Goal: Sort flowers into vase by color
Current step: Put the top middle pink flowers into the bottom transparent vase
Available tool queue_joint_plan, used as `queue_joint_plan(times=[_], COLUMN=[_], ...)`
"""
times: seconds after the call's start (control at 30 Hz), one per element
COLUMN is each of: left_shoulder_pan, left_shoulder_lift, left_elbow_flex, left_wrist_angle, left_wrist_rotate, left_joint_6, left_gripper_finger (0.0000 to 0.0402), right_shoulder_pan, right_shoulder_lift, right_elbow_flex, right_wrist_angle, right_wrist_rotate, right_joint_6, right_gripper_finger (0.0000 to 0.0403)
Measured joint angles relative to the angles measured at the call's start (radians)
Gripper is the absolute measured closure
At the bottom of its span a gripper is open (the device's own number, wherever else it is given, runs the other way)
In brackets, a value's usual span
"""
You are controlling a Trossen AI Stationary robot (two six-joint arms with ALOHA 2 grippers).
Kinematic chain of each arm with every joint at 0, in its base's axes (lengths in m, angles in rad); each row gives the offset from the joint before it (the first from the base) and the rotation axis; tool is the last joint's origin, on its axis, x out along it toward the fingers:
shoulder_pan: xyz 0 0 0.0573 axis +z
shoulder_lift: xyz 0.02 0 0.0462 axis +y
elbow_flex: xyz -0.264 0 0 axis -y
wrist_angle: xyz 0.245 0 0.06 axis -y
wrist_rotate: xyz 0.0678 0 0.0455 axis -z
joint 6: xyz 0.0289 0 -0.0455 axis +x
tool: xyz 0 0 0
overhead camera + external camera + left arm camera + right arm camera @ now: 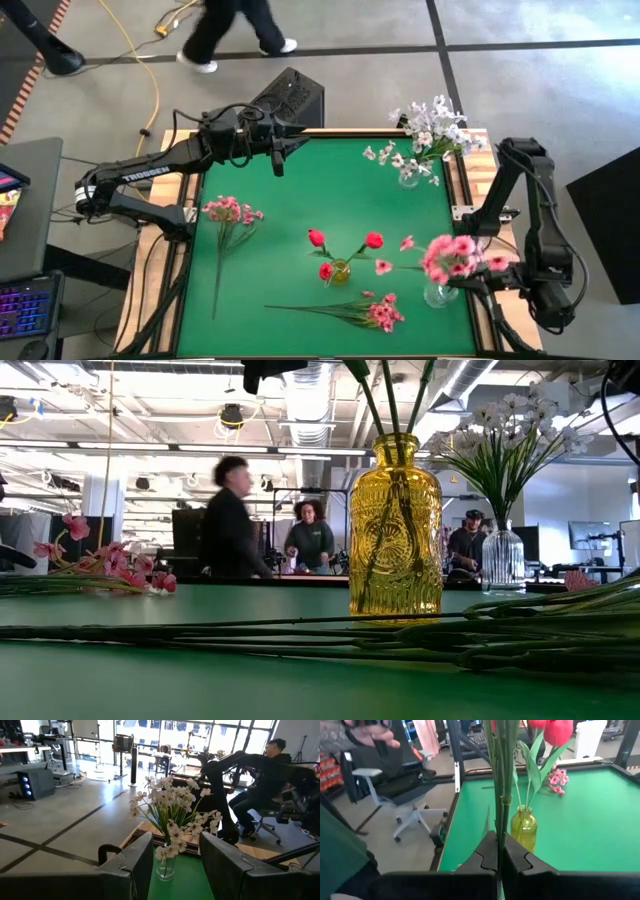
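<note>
Here, a pink clustered spray on green stems (450, 255) is held upright over a clear glass vase (437, 294) near the right edge of the green table (300, 190); its stems (501, 780) are pinched between the closed fingers of the right gripper (498, 854). Just left of it, three red tulip-like buds (345, 245) are seen standing in a yellow embossed glass bottle vase (395, 525). A second pink spray (375, 312) is laid flat near the front edge, and a third (230, 212) lies toward the left side. White small-blossom sprays (425, 135) are gathered in a clear ribbed vase (165, 866) at the far right corner. The left gripper (277, 160) is held above the far edge, its fingers parted and empty.
</note>
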Motion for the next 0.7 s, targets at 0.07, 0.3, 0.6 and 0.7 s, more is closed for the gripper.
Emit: queue_joint_plan(times=[0.07,0.3,0.6,0.7], left_shoulder_pan=[0.000,0.000,0.000,0.000], left_shoulder_lift=[0.000,0.000,0.000,0.000], left_elbow_flex=[0.000,0.000,0.000,0.000], left_wrist_angle=[-0.001,-0.001,0.000,0.000], left_wrist_rotate=[0.000,-0.002,-0.004,0.001], left_joint_6=[0.000,0.000,0.000,0.000], left_gripper_finger=[0.0254,0.0254,0.0254,0.0254], right_shoulder_pan=[0.000,0.000,-0.003,-0.003], right_shoulder_lift=[0.015,0.078,0.105,0.105], right_elbow_flex=[0.000,-0.058,-0.110,-0.110], right_wrist_angle=[-0.005,-0.018,-0.039,-0.039], right_wrist_rotate=[0.001,0.000,-0.007,-0.044], right_joint_6=[0.001,0.124,0.223,0.225], right_gripper_finger=[0.0377,0.0377,0.0372,0.0368])
